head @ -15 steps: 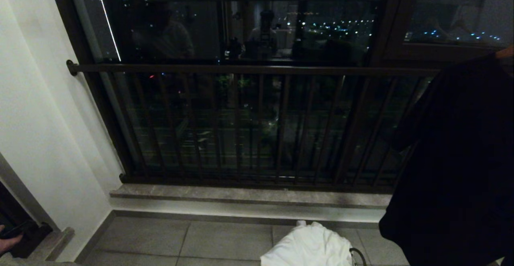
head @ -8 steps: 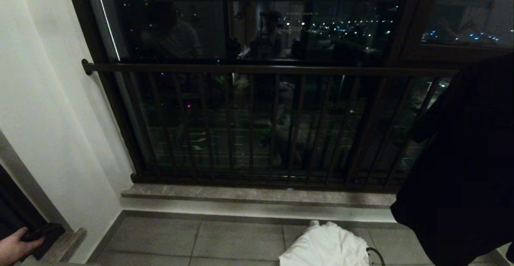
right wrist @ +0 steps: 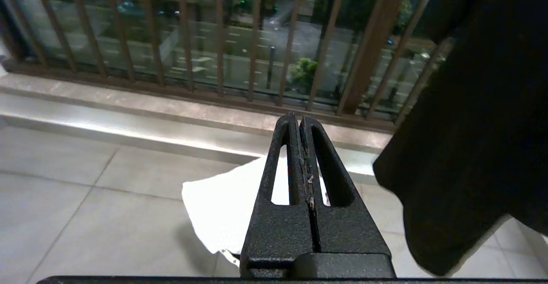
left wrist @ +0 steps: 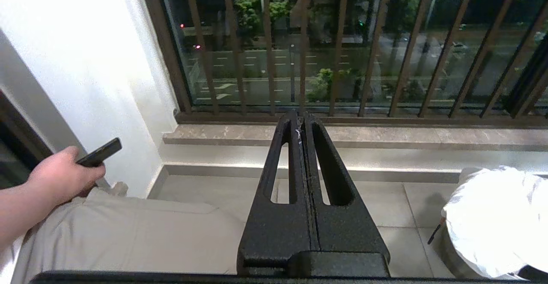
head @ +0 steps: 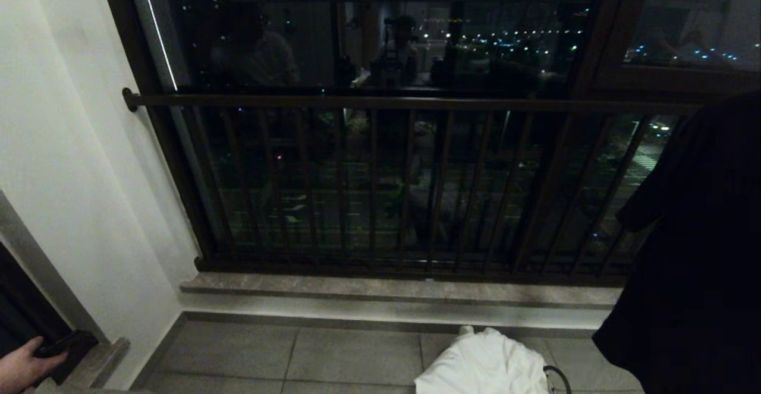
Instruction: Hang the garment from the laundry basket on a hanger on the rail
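Note:
A white garment [head: 484, 361] lies heaped on the laundry basket at the bottom edge of the head view; only the basket's dark loop handle [head: 559, 379] shows there. In the left wrist view the garment [left wrist: 496, 219] covers the basket's rim, and a strip of basket wall [left wrist: 451, 254] shows under it. My left gripper [left wrist: 301, 121] is shut and empty, hanging left of the basket. My right gripper [right wrist: 298, 123] is shut and empty, above the near side of the white garment [right wrist: 222, 207]. The rail and the hanger are out of view. Neither arm shows in the head view.
A dark garment [head: 689, 251] hangs at the right, close to my right gripper. The dark balcony railing [head: 380, 101] and a stone sill [head: 392, 290] run across ahead. A white wall [head: 71, 174] is on the left. A person's hand [left wrist: 64, 177] holds a phone [left wrist: 100, 152] there.
The whole head view has shifted right, so the camera moved. The person's hand with the phone shows more at the bottom left. Both grippers stay shut.

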You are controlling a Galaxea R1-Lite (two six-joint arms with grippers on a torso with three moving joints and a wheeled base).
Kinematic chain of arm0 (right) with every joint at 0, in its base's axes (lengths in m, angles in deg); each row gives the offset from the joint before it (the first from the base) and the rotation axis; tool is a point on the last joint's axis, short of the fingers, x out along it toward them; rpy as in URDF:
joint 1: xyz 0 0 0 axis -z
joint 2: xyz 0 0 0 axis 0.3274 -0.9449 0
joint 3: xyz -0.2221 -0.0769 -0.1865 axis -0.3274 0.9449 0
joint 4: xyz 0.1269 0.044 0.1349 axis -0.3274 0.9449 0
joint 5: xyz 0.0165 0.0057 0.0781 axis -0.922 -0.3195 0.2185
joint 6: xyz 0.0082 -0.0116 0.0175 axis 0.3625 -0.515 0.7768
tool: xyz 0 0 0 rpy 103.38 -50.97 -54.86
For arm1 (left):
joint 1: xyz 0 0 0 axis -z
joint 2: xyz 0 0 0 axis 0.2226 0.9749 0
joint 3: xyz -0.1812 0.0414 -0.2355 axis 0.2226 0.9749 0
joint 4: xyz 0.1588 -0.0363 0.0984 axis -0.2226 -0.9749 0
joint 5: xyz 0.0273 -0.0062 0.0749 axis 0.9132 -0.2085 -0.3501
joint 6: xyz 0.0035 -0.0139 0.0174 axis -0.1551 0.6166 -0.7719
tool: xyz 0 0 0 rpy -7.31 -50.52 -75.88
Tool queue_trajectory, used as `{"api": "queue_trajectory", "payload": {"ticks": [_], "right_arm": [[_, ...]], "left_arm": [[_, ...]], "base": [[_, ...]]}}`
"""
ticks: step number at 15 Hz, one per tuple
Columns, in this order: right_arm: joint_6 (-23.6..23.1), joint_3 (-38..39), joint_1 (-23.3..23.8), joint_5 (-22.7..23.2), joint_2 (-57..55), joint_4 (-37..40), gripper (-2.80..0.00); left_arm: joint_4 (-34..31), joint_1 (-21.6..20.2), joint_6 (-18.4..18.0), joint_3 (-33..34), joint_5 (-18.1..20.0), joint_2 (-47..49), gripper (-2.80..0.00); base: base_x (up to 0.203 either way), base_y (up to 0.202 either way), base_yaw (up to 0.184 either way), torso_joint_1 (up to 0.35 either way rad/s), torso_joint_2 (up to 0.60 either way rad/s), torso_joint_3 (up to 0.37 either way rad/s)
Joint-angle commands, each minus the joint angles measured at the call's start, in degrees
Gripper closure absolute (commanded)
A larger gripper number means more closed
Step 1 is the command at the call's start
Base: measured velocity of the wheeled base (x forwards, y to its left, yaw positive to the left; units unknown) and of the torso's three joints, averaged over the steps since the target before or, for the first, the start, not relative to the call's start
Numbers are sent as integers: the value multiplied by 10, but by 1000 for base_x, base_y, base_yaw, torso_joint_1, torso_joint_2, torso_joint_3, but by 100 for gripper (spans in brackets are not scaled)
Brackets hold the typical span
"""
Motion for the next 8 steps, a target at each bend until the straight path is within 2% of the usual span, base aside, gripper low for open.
{"api": "queue_trajectory", "payload": {"ticks": [1, 8], "right_arm": [[0, 0, 0, 0, -1, 0, 0], [0, 0, 0, 0, -1, 0, 0]], "left_arm": [[0, 0, 0, 4, 0, 0, 0], [0, 0, 0, 4, 0, 0, 0]], "base": [[0, 0, 0, 0, 0, 0], [0, 0, 0, 0, 0, 0]]}}
